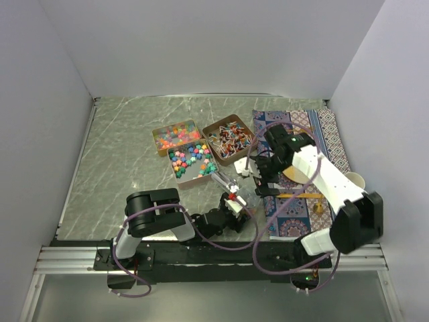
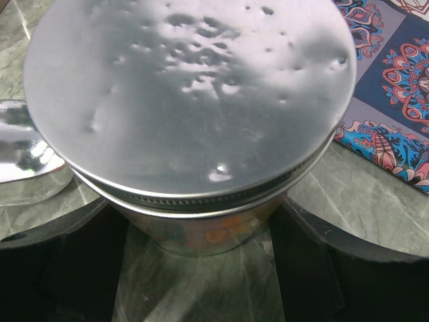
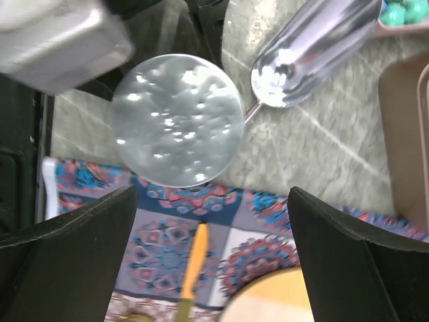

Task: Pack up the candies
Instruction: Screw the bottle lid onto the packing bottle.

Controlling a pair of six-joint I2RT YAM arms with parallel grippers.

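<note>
Left gripper [image 2: 199, 221] clenched on the jar [image 2: 201, 238] to steady it | right gripper [image 3: 211, 248] spread wide above jar, probably for its lid [image 3: 177, 121] | scoop [image 3: 308, 54] beside jar

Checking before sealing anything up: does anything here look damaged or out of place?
The silver lid on the jar, between the fingers of the left gripper, is pitted with small dents across its top. Nothing else stands out.

three tins [image 1: 192, 178], one jar [image 3: 177, 121], one scoop [image 3: 308, 54]
</note>
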